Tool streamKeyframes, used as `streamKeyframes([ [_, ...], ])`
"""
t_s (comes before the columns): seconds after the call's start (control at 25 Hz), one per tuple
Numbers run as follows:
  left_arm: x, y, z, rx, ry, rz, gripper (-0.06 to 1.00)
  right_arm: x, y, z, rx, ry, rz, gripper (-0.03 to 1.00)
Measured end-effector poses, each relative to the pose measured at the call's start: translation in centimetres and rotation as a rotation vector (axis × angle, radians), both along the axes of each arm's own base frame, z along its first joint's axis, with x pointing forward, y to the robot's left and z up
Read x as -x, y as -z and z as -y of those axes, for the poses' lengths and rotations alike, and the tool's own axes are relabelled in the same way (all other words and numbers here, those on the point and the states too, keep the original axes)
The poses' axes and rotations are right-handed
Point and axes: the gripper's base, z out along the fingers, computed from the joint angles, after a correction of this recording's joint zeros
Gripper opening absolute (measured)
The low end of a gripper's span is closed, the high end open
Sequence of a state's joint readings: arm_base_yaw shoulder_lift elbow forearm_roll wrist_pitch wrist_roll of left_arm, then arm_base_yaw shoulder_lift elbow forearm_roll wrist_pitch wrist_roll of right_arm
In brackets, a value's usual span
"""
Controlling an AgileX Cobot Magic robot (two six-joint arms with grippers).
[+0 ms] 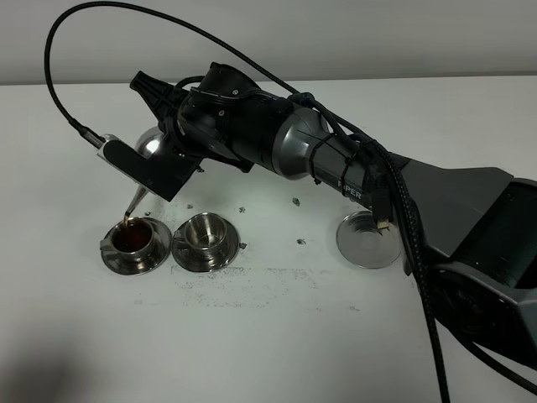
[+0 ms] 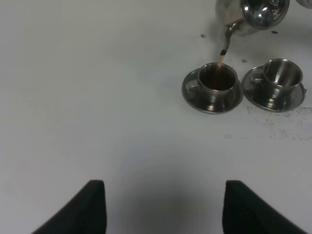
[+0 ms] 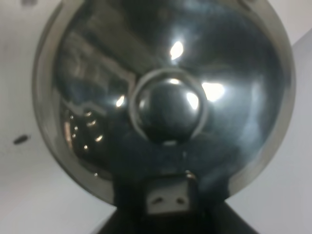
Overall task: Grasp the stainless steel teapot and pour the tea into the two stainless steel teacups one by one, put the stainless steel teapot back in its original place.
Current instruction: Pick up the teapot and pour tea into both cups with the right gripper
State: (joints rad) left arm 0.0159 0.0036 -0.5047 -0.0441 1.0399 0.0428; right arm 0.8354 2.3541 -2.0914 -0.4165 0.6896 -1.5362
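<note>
My right gripper (image 1: 172,151) reaches across to the left and is shut on the stainless steel teapot (image 1: 151,143) (image 2: 253,14), which is tilted spout-down. A thin stream of tea (image 2: 221,58) runs from the spout (image 2: 228,36) into the left teacup (image 1: 132,239) (image 2: 217,80), which holds reddish-brown liquid. The second teacup (image 1: 205,235) (image 2: 280,78) stands beside it on its own saucer and looks empty. The teapot's domed lid and knob (image 3: 168,109) fill the right wrist view. The round steel dish (image 1: 367,239), the original place, lies bare at the right. My left gripper (image 2: 161,209) is open, with only its fingertips (image 2: 92,204) showing.
The right arm and its cables (image 1: 336,159) stretch over the table's middle, partly above the dish. Small dark specks and scuffs (image 1: 243,277) mark the white tabletop (image 1: 268,336) near the cups. A dark cable (image 1: 75,50) loops above the table at the back left.
</note>
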Motion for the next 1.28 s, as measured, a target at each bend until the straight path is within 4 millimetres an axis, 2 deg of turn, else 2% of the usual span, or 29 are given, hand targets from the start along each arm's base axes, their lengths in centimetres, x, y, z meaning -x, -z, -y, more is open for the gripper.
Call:
streamKeyframes([
  [0.76,0.0,0.0,0.0,0.000,0.000,0.000,0.51,-1.0,0.6,1.7,-0.145,0.176,-0.198,0.21],
  [0.88,0.0,0.0,0.0,0.000,0.000,0.000,0.51,-0.6,-0.1,1.9,-0.193,0.231,-0.251,0.21],
  [1.12,0.0,0.0,0.0,0.000,0.000,0.000,0.51,0.7,-2.9,1.9,-0.377,0.381,-0.399,0.21],
  [1.28,0.0,0.0,0.0,0.000,0.000,0.000,0.51,2.2,-3.2,2.0,-0.448,0.448,-0.482,0.21],
])
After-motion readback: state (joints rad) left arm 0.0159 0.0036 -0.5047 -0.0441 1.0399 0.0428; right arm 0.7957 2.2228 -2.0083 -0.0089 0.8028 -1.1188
